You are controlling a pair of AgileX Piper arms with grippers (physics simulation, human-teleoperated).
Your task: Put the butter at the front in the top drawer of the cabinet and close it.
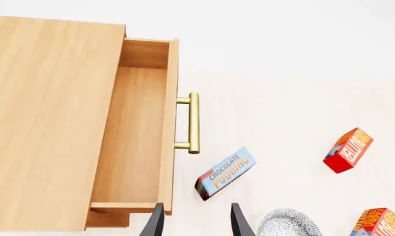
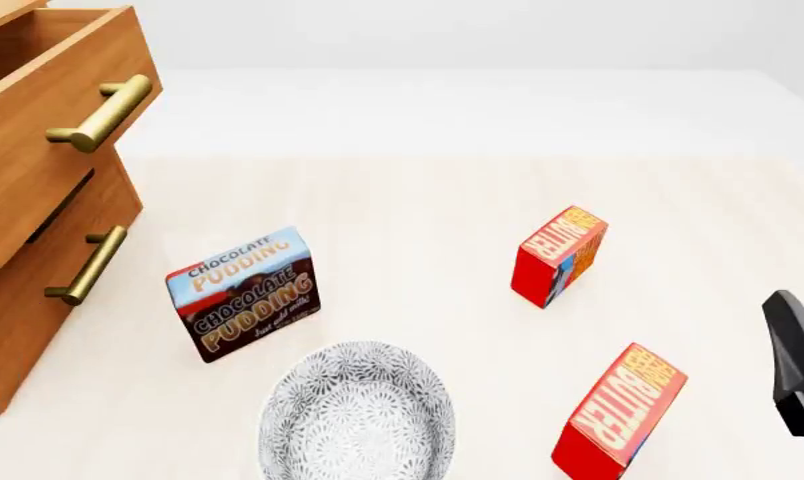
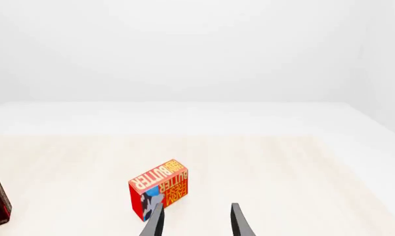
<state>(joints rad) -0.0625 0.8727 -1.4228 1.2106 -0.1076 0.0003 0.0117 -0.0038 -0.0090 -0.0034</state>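
The butter (image 2: 560, 255), a red carton with an orange top and a blue-and-orange side patch, stands on the table right of centre. It also shows in the left wrist view (image 1: 348, 150) and the right wrist view (image 3: 159, 189). The cabinet (image 2: 15, 330) stands at the left with its top drawer (image 2: 55, 100) pulled open. The left wrist view shows the drawer (image 1: 138, 137) empty from above. My left gripper (image 1: 196, 223) is open and empty, near the drawer's front panel. My right gripper (image 3: 196, 223) is open and empty, well to the right of the butter, and shows at the front view's right edge (image 2: 789, 350).
A second butter carton (image 2: 620, 410) with a plain red side stands nearer the front, right of a patterned grey bowl (image 2: 355, 415). A chocolate pudding box (image 2: 242, 295) stands between the cabinet and the butter. The lower drawer (image 2: 55, 270) is shut.
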